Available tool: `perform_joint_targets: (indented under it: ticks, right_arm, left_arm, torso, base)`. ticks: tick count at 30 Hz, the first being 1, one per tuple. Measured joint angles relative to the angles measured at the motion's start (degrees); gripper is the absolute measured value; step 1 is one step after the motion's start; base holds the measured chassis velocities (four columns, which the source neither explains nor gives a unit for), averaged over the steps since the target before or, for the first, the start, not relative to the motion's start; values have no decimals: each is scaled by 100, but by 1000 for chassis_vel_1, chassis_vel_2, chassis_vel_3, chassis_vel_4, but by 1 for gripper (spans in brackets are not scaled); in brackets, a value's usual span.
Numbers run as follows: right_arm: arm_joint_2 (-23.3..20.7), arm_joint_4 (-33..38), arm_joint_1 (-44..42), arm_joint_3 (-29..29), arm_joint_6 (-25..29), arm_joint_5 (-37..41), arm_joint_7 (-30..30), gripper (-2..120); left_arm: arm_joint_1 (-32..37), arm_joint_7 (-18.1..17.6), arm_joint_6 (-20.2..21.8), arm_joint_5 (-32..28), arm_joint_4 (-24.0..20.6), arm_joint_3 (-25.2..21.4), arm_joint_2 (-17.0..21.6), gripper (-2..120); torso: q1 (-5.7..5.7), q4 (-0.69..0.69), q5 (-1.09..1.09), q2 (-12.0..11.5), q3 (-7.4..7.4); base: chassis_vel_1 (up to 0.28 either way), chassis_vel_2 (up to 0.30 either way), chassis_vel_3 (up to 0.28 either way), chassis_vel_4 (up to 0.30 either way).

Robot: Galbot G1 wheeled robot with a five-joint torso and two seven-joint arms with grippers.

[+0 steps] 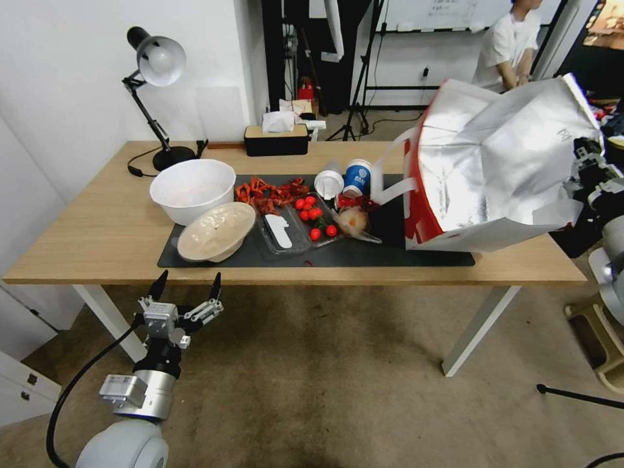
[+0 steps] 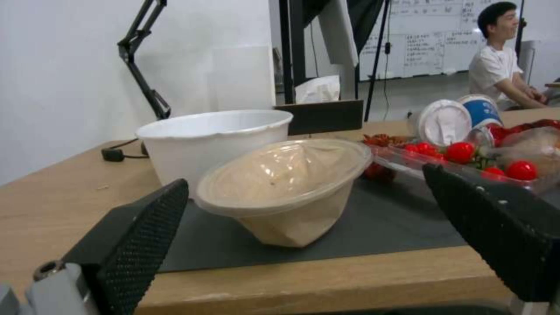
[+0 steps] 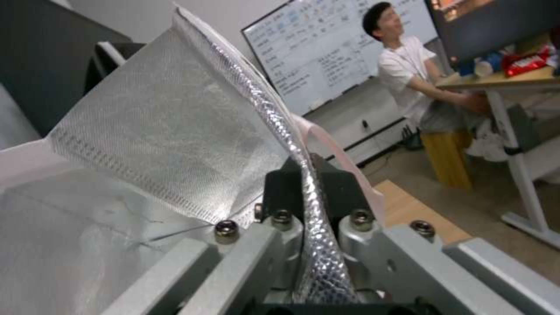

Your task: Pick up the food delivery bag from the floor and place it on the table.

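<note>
Below the counter edge, left: left end effector, spread, idle. Right: food delivery bag, tilted, base apparently on the counter; right end effector pinches its foil rim. Light, crushable; grip the rim or handles.

The table carries a dark mat, a lamp and a tissue box — bowls, food on the mat.

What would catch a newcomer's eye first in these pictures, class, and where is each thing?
First, the food delivery bag, tipped with its foil lining showing, at the right end of the table; the right gripper pinches its rim. Next, spilled cherry tomatoes and bowls on the dark mat. The left gripper hangs open before the table's front edge.
</note>
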Motion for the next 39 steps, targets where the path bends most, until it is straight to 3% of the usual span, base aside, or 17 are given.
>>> perform_joint_targets:
  ticks: [3, 5, 8, 21, 24, 25, 27, 28, 29, 32, 35, 39]
  right_arm:
    - [-49, -142, 50, -75, 118, -157, -383, 17]
    - [-69, -170, 83, -98, 136, -180, -422, 21]
    - [-131, -221, 153, -144, 185, -250, -463, 37]
    - [-222, -190, -91, -5, 526, -659, -1062, 78]
    - [111, 535, -856, 269, 428, -1423, -1924, 93]
    - [111, 535, -856, 269, 428, -1423, -1924, 93]
    - [428, 836, -1195, 243, 386, -2465, -2218, 99]
    - [634, 954, -1330, 166, 408, -3034, -2205, 100]
    - [634, 954, -1330, 166, 408, -3034, -2205, 100]
    - [1419, 1151, -1810, -132, 482, -4503, -1983, 100]
    - [1851, 1122, -2169, -262, 559, -4842, -2057, 100]
    - [2292, 665, -2527, -370, 1218, -5164, -2527, 100]
  left_arm:
    - [-9, 2, 0, -1, 8, 1, -1, 100]
    - [-15, 2, 0, -2, 16, 1, 0, 100]
    - [-35, 4, 0, -7, 32, 10, -2, 100]
    - [-87, 8, -22, 7, 134, 81, -43, 100]
    - [-80, -3, -113, 0, 164, 48, -63, 100]
    - [-80, -3, -113, 0, 164, 48, -63, 100]
    - [-49, -4, -179, -2, 167, 3, -64, 100]
    - [-51, -8, -210, -3, 172, -6, -69, 100]
    - [-51, -8, -210, -3, 172, -6, -69, 100]
    - [-60, -13, -298, -18, 205, -37, -78, 100]
    - [-64, 12, -392, -21, 271, -53, -71, 100]
    - [-66, 24, -505, -14, 361, -57, -80, 100]
  torso:
    - [-1, 0, 0, -1, -1]
    - [-1, 1, 0, -1, -2]
    - [-1, 1, 0, -2, -2]
    - [-2, 1, 1, -4, -2]
    - [-2, -1, -2, -4, -4]
    - [-2, -1, -2, -4, -4]
    - [-4, -1, -2, -4, -4]
    - [-5, 0, 0, -4, -4]
    - [-5, 0, 0, -4, -4]
    - [-4, 1, 0, -5, -4]
    - [-4, 0, -1, -5, -4]
    - [-4, -1, 0, -5, -4]
  base:
    - [0, 0, 0, 0]
    - [0, 0, 0, 0]
    - [0, 0, 0, 0]
    - [0, 0, 0, 0]
    - [0, 0, 0, 0]
    - [0, 0, 0, 0]
    - [0, 0, 0, 0]
    - [0, 0, 0, 0]
    - [0, 0, 0, 0]
    - [0, 0, 0, 0]
    - [0, 0, 0, 0]
    - [0, 0, 0, 0]
